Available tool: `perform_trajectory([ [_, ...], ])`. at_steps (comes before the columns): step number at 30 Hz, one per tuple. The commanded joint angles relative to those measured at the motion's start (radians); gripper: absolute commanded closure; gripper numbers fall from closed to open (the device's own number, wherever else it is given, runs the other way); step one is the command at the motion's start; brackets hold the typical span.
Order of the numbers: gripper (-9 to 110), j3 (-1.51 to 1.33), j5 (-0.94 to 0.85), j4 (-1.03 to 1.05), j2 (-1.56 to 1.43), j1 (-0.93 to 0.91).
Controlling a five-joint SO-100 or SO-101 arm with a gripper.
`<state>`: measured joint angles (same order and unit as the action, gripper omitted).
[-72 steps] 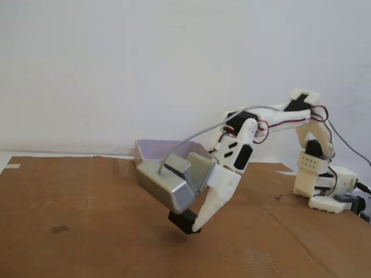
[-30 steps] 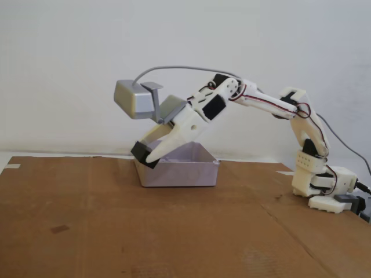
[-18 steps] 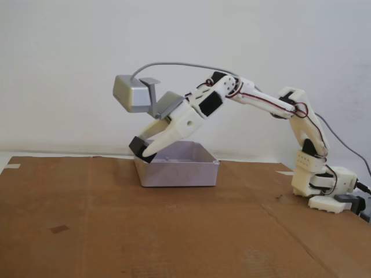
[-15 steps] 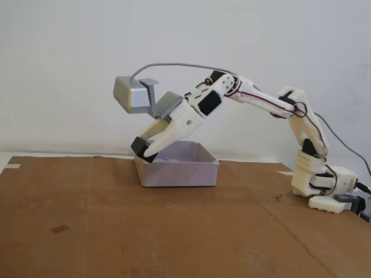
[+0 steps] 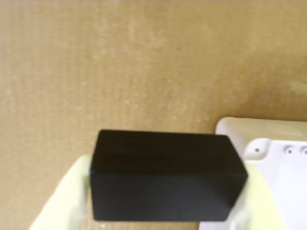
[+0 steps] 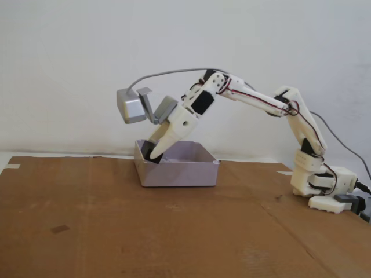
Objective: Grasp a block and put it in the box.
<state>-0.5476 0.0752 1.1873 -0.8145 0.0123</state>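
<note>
In the fixed view, a grey camera module [image 6: 131, 106] juts out to the left of the wrist. Just right of it, the gripper [image 6: 153, 155] slants down at the left edge of the box [image 6: 177, 172], its tips above the rim. The block [image 6: 152, 154] shows only as a dark bit between the fingers there, seemingly held above the box floor. From the wrist the arm [image 6: 249, 101] rises, runs right and bends down to its base [image 6: 324, 188] on the cardboard [image 6: 116, 231].

The wrist view shows what the side view cannot: the block [image 5: 163, 175] fills the gap of the gripper [image 5: 160, 191], clamped between pale fingers [image 5: 64, 196] on either side, with brown cardboard [image 5: 144, 62] behind it.
</note>
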Motion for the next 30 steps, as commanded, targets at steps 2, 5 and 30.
perform_trajectory([
  [2,92,0.078,-0.011,-0.005,-0.253,-0.044],
  [5,92,0.077,-0.011,-0.005,-0.265,-0.074],
  [30,92,0.091,-0.011,0.130,-0.290,-0.239],
])
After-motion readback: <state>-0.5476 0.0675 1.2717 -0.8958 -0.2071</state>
